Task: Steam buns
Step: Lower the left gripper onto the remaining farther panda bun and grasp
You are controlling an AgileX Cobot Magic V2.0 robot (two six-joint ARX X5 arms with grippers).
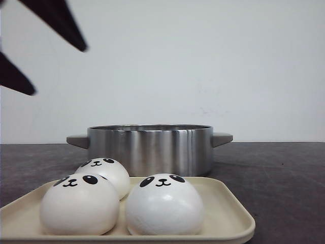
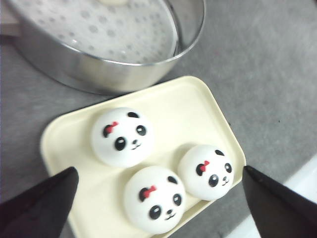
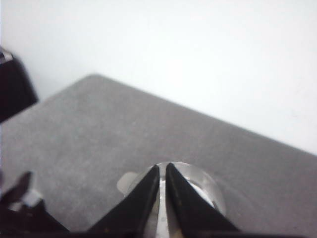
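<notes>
Three buns [image 1: 122,195] are sitting on the cream tray [image 1: 231,213] up front, steel pot [image 1: 150,148] just behind, its inside hidden. Left wrist: left gripper [image 2: 161,198] is hovering spread wide above the buns [image 2: 157,168], holding nothing; the perforated steamer [image 2: 109,37] is cut off. Right wrist: right gripper [image 3: 163,171] is showing fingertips nearly touching over something blurry.

Dark grey table [image 1: 284,173] w/ steel pot [image 1: 150,148] and cream tray [image 1: 231,213] just in front.
</notes>
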